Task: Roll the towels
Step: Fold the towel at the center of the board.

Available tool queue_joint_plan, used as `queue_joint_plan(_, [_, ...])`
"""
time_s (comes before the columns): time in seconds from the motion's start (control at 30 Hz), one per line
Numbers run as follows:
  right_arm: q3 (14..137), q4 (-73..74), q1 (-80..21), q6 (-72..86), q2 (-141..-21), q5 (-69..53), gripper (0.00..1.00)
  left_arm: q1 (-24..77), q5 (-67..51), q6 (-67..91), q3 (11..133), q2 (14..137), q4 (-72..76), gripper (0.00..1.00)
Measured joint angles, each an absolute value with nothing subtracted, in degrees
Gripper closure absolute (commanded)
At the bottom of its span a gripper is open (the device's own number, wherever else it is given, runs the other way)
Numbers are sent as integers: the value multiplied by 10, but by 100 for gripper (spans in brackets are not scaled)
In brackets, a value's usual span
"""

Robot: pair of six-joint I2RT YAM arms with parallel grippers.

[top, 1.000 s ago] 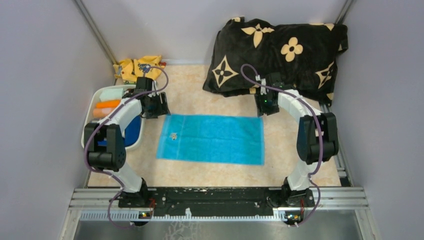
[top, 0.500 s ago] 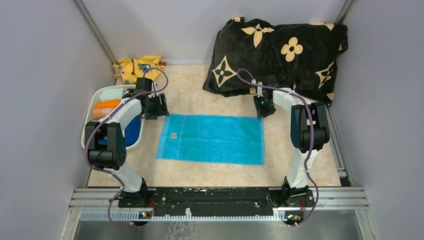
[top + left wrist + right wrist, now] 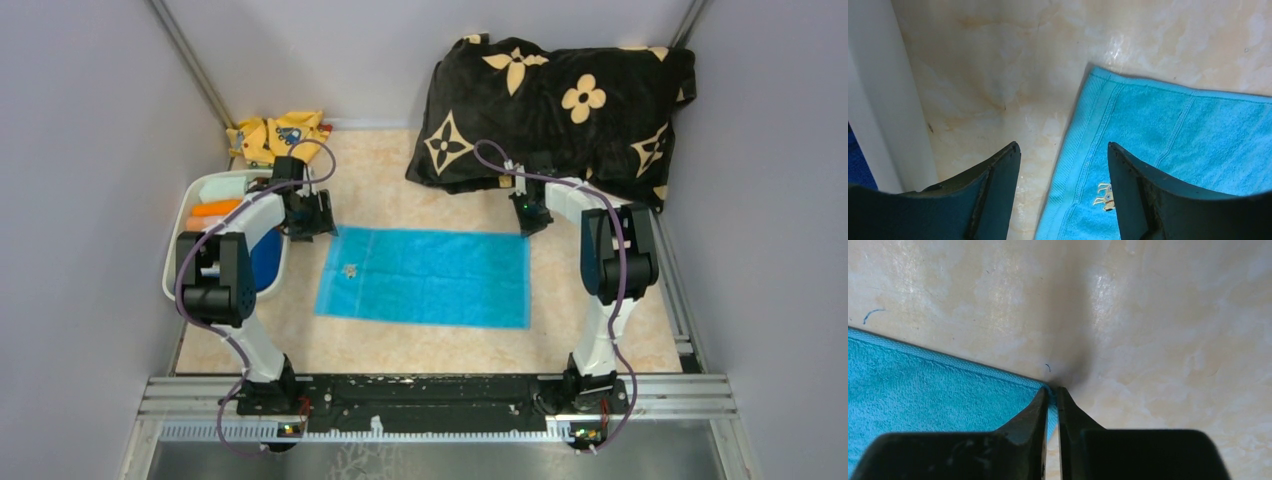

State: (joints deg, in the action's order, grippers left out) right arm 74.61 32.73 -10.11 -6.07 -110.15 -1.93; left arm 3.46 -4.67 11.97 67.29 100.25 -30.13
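Observation:
A blue towel (image 3: pixel 425 277) lies flat in the middle of the table, with a small embroidered motif (image 3: pixel 1105 196) near its left end. My left gripper (image 3: pixel 316 222) hovers over the towel's far left corner, open, one finger (image 3: pixel 998 185) over bare table and the other over the towel (image 3: pixel 1173 135). My right gripper (image 3: pixel 530 217) is at the far right corner. Its fingers (image 3: pixel 1035 415) are closed to a thin gap, with the towel's (image 3: pixel 923 385) corner tip pinched between them.
A white basket (image 3: pixel 190 195) with rolled orange and blue towels stands at the left, close behind my left arm. A yellow cloth (image 3: pixel 275 135) lies at the back left. A black flower-patterned blanket (image 3: pixel 560 100) fills the back right. Walls enclose three sides.
My right arm's elbow has swung inward and its gripper has settled on the far right corner. The towel has shifted slightly to the right. My left arm has barely moved.

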Motion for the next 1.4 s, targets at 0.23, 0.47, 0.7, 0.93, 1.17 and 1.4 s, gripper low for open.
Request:
queue_joint_plan(0.23, [742,321,-102,-60,-1098,-3,100,34,-61,114,724,1046,-306,36])
queue_joint_plan(0.47, [728,305,-103,-60,-1089,2,100,34,-65,100,769,1094,-311,50])
queue_joint_plan(0.7, [727,304,-103,-60,-1089,2,100,53,-53,82,792,1129,-317,50])
queue_joint_plan(0.93, [723,299,-103,-60,-1086,1,100,91,-4,65,830,1158,-326,56])
queue_joint_plan(1.17, [720,296,-103,-60,-1084,2,100,116,50,58,844,1170,-337,56])
queue_joint_plan(1.4, [720,296,-103,-60,-1083,2,100,121,58,63,821,1157,-330,62])
